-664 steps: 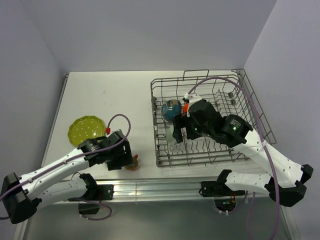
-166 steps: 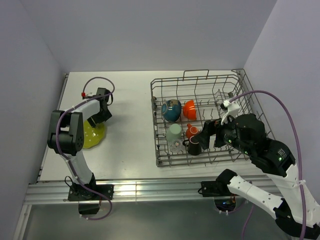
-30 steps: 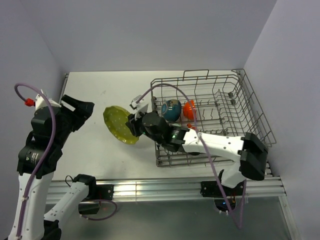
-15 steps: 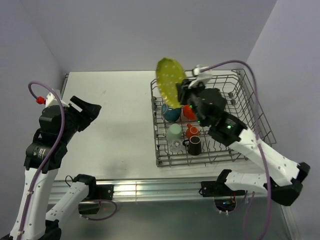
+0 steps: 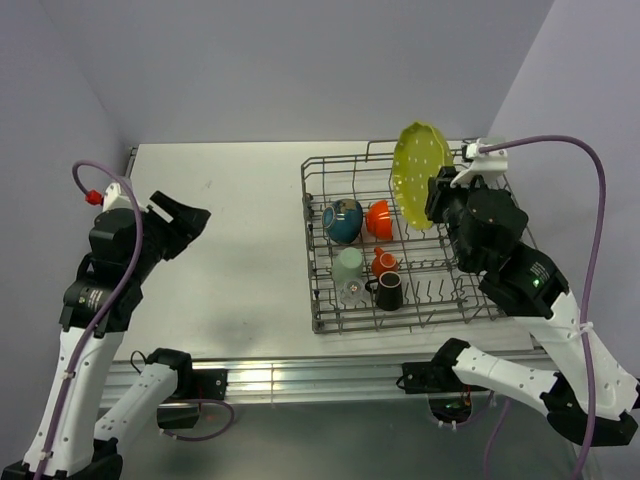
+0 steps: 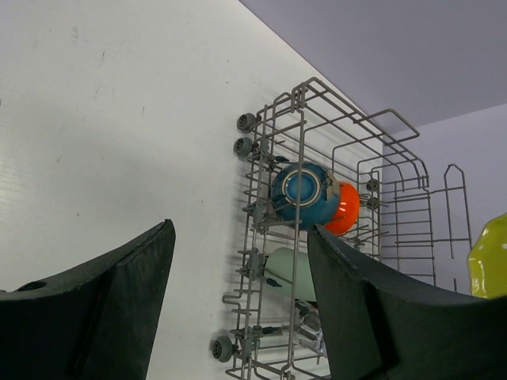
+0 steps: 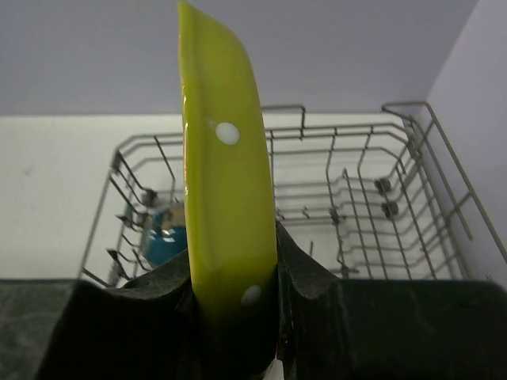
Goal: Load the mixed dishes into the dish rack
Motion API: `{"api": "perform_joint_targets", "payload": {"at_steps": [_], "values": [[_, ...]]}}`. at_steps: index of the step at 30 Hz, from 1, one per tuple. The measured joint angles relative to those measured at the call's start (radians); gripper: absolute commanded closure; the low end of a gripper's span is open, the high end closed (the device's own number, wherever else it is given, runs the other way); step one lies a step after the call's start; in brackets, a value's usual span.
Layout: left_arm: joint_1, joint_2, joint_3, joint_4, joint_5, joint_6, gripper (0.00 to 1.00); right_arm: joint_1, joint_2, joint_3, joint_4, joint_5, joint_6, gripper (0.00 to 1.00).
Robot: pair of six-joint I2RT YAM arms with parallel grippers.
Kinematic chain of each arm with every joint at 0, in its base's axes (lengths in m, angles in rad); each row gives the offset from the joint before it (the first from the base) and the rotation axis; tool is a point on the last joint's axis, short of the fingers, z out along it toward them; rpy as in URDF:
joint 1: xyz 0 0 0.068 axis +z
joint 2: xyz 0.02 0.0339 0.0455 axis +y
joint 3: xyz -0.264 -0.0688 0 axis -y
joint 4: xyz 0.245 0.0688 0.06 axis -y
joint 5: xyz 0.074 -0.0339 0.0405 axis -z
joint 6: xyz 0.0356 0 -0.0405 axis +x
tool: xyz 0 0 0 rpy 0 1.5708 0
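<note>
- Top view: the rack (image 5: 312, 290) fills the 3 o'clock half of the table (image 5: 240, 200).
- In the rack's 9 o'clock part, the blue bowl (image 5: 343, 219) and the orange bowl (image 5: 378, 217) stand on edge, touching, the orange one at the blue one's 3 o'clock.
- At their 6 o'clock come the green cup (image 5: 348, 264) and the orange cup (image 5: 384, 262), then the glass (image 5: 350, 290) and the mug (image 5: 389, 292) near the rack's 6 o'clock rim.
- The right claw (image 5: 432, 200) pinches the plate (image 5: 420, 172) by its lower edge. The plate stands upright, raised over the rack's 12 o'clock rim, its face turned toward 9 o'clock.
- The left claw (image 5: 185, 222) hangs over the table's 9 o'clock side, well apart from the rack, with its jaws spread and nothing between them.
- Left wrist view: the left claw (image 6: 239, 237) frames bare table between its two wide-apart dark fingers (image 6: 135, 301).
- The rack (image 6: 273, 158) lies toward 3 o'clock, with the blue bowl (image 6: 305, 194), orange bowl (image 6: 342, 210) and green cup (image 6: 289, 273) inside. A sliver of the plate (image 6: 489, 257) shows at the 3 o'clock edge.
- Right wrist view: the right claw (image 7: 234, 269) grips the plate (image 7: 226, 182) edge-on from both sides at 6 o'clock. The plate rises to 12 o'clock.
- Behind it the rack (image 7: 356, 131) spreads across the picture, with the blue bowl (image 7: 166, 233) at its 8 o'clock corner.
</note>
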Motion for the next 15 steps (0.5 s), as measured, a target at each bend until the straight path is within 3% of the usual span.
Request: {"api": "perform_joint_targets", "payload": {"at_steps": [7,15], "values": [[0.000,0.018,-0.056,0.030,0.029,0.003,0.27,-0.002,-0.026,-0.029,-0.185,0.053,0.021,1.00],[0.000,0.018,-0.059,0.037,0.043,0.006,0.27,-0.017,0.024,-0.066,-0.194,0.116,0.010,1.00]]}}
